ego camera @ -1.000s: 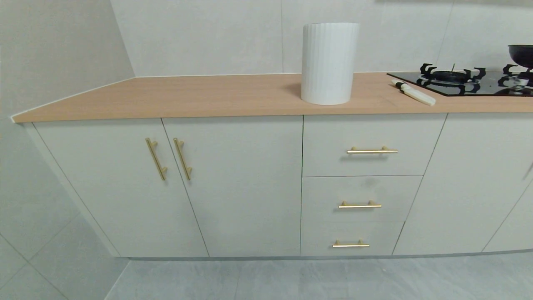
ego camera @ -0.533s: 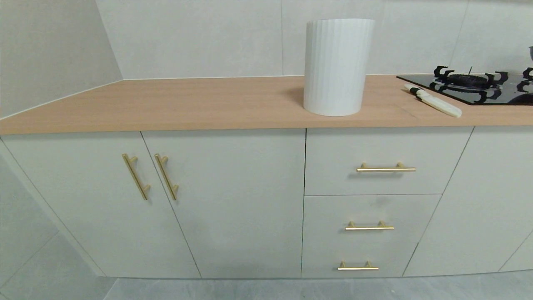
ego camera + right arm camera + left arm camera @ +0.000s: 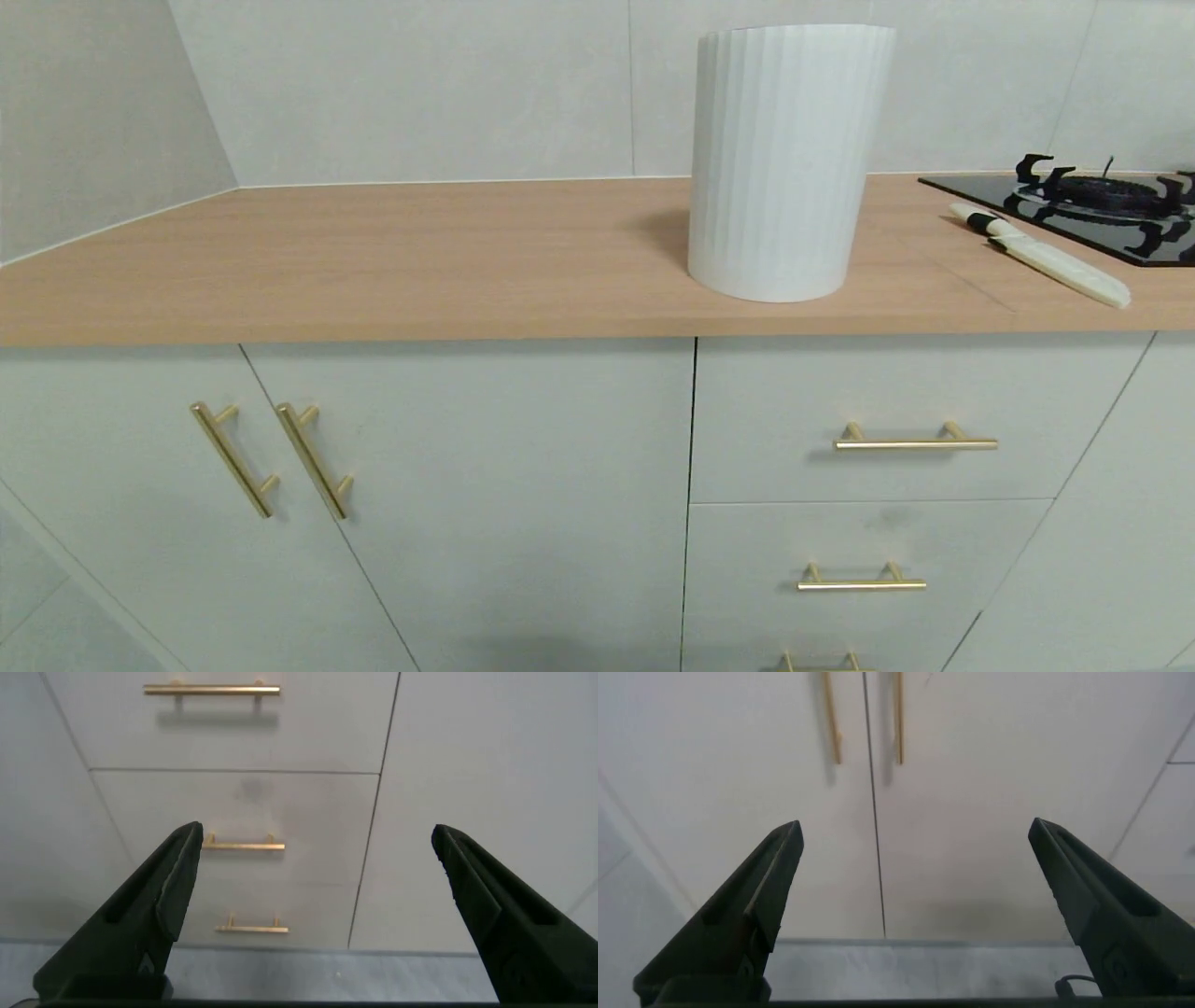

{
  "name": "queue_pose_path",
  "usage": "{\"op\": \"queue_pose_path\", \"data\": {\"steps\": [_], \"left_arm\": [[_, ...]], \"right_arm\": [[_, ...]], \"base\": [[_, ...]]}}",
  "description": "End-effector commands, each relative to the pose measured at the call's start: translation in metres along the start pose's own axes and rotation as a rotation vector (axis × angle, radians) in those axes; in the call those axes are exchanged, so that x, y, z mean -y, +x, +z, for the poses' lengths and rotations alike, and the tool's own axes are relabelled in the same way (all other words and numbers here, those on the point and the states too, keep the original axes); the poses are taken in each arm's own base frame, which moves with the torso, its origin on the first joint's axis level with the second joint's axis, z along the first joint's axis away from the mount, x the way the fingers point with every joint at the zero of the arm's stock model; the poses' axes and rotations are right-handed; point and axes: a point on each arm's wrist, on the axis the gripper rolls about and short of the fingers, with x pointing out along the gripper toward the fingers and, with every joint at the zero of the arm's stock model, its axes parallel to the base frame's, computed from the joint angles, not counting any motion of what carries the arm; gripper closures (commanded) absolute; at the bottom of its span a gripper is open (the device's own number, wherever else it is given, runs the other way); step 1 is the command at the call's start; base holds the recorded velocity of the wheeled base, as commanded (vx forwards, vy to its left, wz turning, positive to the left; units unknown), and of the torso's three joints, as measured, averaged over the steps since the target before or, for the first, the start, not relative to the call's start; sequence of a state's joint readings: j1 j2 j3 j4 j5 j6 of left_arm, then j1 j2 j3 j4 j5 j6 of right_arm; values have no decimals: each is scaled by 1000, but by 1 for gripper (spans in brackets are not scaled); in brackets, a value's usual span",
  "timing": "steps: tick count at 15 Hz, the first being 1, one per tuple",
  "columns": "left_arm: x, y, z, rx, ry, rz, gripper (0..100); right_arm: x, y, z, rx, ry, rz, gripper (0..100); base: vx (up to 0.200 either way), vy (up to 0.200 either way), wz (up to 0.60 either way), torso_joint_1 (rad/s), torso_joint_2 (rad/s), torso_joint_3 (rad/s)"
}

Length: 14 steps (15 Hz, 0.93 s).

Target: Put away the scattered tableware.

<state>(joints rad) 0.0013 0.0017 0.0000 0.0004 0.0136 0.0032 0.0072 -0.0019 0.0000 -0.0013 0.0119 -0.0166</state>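
Note:
A white knife with a black band (image 3: 1036,254) lies on the wooden counter (image 3: 392,257) at the right, beside the black gas hob (image 3: 1092,210). A tall white ribbed cylinder container (image 3: 782,163) stands on the counter left of the knife. My left gripper (image 3: 915,873) is open, low down, facing the double cabinet doors with two gold handles (image 3: 864,719). My right gripper (image 3: 318,873) is open too, facing the drawer fronts (image 3: 243,812) with nothing between its fingers.
Below the counter are two cabinet doors with gold handles (image 3: 271,459) on the left and a stack of drawers with gold handles (image 3: 915,442) on the right. Grey tiled walls close the counter at the back and left. Grey floor (image 3: 915,971) lies under the cabinets.
The whole head view has shifted: the camera has come closer to the counter, so the container, knife and cabinets look larger and lower. Nothing on the counter has moved.

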Motion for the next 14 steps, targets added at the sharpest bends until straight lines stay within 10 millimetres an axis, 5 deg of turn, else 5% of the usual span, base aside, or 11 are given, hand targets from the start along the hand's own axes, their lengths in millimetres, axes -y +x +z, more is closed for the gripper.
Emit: {"op": "queue_pose_path", "data": {"steps": [1, 9, 14], "left_arm": [[0, 0, 0, -1, 1, 0, 0], [0, 0, 0, 1, 0, 0, 0], [0, 0, 0, -1, 0, 0, 0]], "right_arm": [[0, 0, 0, 0, 0, 1, 0], [0, 0, 0, -2, 0, 1, 0], [0, 0, 0, -2, 0, 1, 0]], "base": [[200, 0, 0, 2, 2, 2], [25, 0, 0, 0, 0, 1], [0, -200, 0, 1, 2, 4]]}}
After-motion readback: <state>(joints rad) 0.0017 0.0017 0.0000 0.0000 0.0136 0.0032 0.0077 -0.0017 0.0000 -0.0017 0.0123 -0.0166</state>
